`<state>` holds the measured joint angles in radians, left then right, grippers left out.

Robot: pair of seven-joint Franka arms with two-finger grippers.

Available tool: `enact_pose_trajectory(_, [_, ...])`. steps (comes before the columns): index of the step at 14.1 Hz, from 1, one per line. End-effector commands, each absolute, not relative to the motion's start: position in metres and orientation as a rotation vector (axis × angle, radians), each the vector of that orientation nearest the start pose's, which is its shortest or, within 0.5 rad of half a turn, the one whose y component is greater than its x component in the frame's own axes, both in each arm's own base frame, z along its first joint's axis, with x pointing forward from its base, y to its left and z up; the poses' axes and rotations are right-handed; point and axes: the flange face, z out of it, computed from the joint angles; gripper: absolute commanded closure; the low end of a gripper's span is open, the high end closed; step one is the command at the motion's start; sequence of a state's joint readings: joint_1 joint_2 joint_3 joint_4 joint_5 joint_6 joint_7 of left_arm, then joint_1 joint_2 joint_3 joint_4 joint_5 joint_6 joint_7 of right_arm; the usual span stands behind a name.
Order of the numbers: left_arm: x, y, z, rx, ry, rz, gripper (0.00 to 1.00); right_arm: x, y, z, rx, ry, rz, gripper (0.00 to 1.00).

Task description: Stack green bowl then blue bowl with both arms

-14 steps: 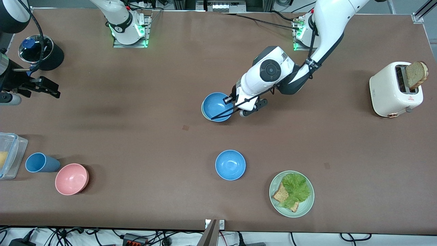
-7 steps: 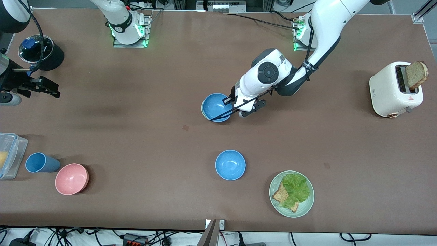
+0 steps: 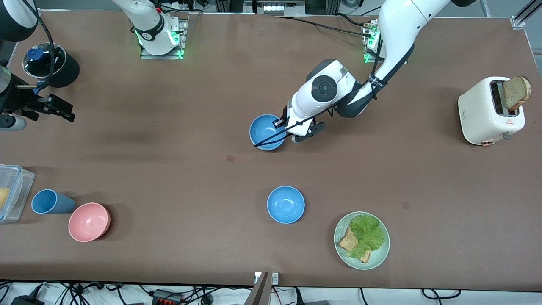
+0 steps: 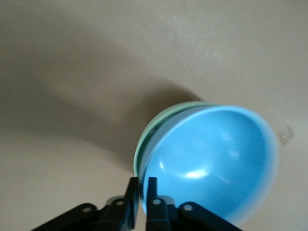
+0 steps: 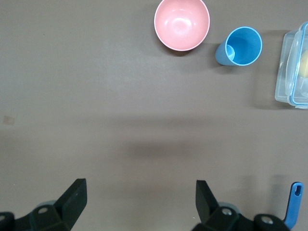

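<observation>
Left claw [image 4: 142,192] pinching the rim of the blue bowl [image 4: 211,166] nesting in the green bowl [image 4: 144,147] mid-counter [image 3: 169,178], right claw [image 5: 139,199] waiting, fingers spread wide, over the right arm's end

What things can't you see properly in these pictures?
- Green bowl: only a rim sliver shows in the left wrist view; the blue bowl sitting in it covers the rest.
- Left gripper: in the front view the arm's own wrist hides part of it.
- Clear box: cut off by the front view's edge.
- Right gripper: open over bare table, cut off by its wrist view's edge.
</observation>
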<state>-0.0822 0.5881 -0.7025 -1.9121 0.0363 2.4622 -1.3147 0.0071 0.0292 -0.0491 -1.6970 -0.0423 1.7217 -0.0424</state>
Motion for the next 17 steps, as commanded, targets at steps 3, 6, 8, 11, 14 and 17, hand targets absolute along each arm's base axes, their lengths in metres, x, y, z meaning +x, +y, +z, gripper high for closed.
enact_pose_trajectory(3, [0.487,-0.419,0.272,-3.197,-1.081,0.366,0.75,0.563,-0.028,0.566,-3.169,-0.026,-0.007,0.0])
enact_pose_trajectory(6, [0.508,-0.398,0.29,-3.153,-1.088,0.378,0.73,0.564,-0.028,0.565,-3.169,-0.026,-0.005,0.0])
enact_pose_trajectory(8, [0.53,-0.382,0.315,-3.118,-1.092,0.392,0.72,0.563,-0.028,0.566,-3.169,-0.026,-0.005,0.0])
enact_pose_trajectory(11, [0.566,-0.337,0.358,-3.141,-1.039,0.338,0.7,0.563,-0.028,0.566,-3.169,-0.026,-0.005,0.0])
enact_pose_trajectory(14, [0.601,-0.272,0.387,-3.21,-0.74,0.375,0.66,0.563,-0.028,0.566,-3.169,-0.026,-0.005,0.0])
enact_pose_trajectory(17, [0.626,-0.203,0.405,-3.252,-0.497,0.413,0.59,0.563,-0.028,0.565,-3.166,-0.025,0.004,0.0])
